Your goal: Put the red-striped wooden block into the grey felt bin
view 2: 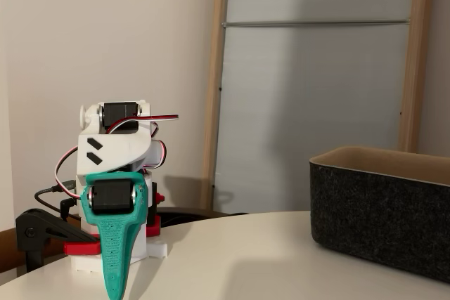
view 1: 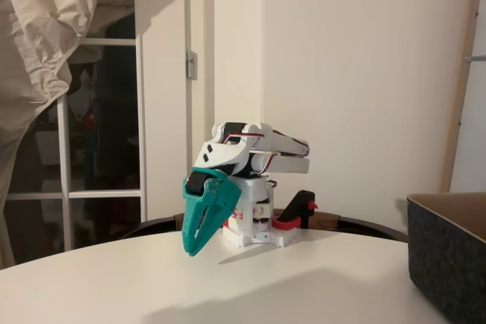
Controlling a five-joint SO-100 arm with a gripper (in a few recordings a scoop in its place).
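Nearest the camera sits the bin (view 2: 383,216) on the table (view 1: 228,278); no block visible on it. Folded arm's gripper (view 1: 199,225) points forward and slightly down with jaws closed on nothing, so it'd better find the block first, then open wide before reaching

Bin (view 1: 448,252) right of gripper (view 1: 196,242)

Dim, warm indoor light, soft shadows across the table (view 1: 250,278), slight graininess.
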